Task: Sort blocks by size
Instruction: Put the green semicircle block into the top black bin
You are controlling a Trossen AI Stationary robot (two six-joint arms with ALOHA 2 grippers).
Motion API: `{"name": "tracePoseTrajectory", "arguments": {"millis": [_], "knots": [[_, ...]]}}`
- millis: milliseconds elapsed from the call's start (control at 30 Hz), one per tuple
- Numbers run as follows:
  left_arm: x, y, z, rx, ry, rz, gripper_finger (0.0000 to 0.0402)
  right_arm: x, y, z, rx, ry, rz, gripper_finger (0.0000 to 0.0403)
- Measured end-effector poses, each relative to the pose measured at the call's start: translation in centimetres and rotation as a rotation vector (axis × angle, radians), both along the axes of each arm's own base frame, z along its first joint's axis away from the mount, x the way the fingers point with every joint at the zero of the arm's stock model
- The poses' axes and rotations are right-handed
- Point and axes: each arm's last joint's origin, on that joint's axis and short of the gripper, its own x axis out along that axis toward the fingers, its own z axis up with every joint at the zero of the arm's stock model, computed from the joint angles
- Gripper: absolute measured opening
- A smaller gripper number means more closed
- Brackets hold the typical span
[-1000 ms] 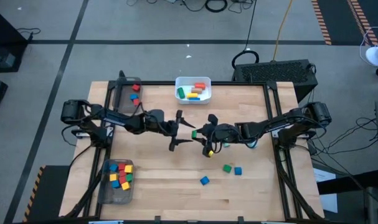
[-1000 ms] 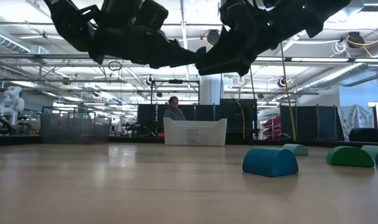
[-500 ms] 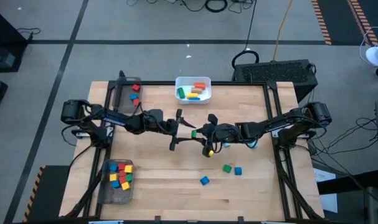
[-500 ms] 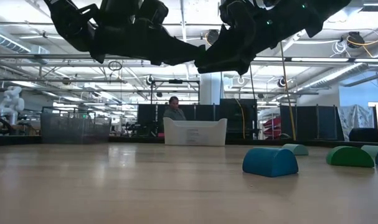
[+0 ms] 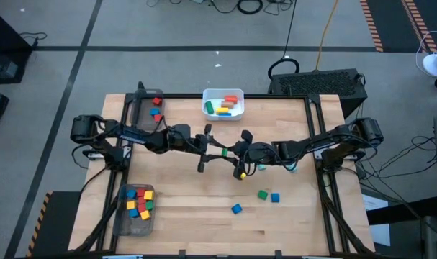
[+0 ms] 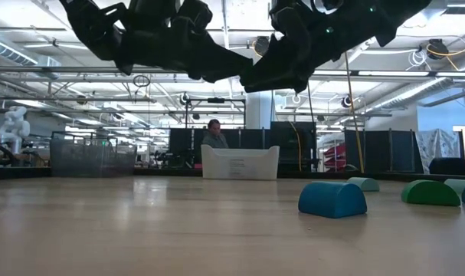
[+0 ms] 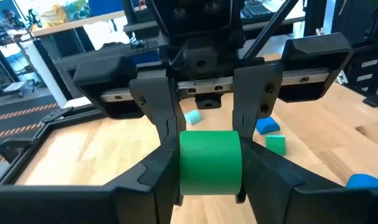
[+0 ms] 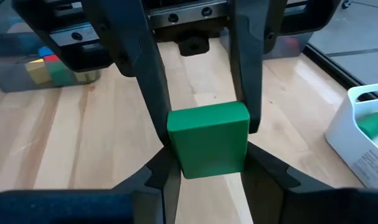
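Above the table's centre, the green block (image 7: pixel 209 162) sits between both grippers, right gripper (image 8: pixel 207 134) at three o'clock clamping it, left gripper's (image 7: pixel 204 152) fingers flanking it at nine.

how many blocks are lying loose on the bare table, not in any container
5: a green block and a blue block side by side on the right, another blue block nearer the front edge, two light teal blocks under the right arm. The arms may hide others.

Dark jointed arms (image 5: pixel 132 137), black cables, silver screws
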Motion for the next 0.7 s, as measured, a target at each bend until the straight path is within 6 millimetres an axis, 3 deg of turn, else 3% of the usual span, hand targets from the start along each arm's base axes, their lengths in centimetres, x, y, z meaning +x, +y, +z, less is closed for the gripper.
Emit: {"name": "tracePoseTrajectory", "arguments": {"millis": [267,467,700], "knots": [[0.0,0.1,0.0,-0.001,0.005,0.006,0.0138,0.0,0.0,0.0,-0.003,0.000,-0.006,0.0130],[0.0,0.6,0.1,-0.014,-0.004,0.024,0.0138,0.0,-0.1,0.0,-0.010,-0.006,-0.032,0.0173],[-1.2,2.7,1.7,-0.067,-0.005,0.141,0.0137,-0.6,-0.5,-0.6,0.002,0.054,-0.192,0.0210]]}}
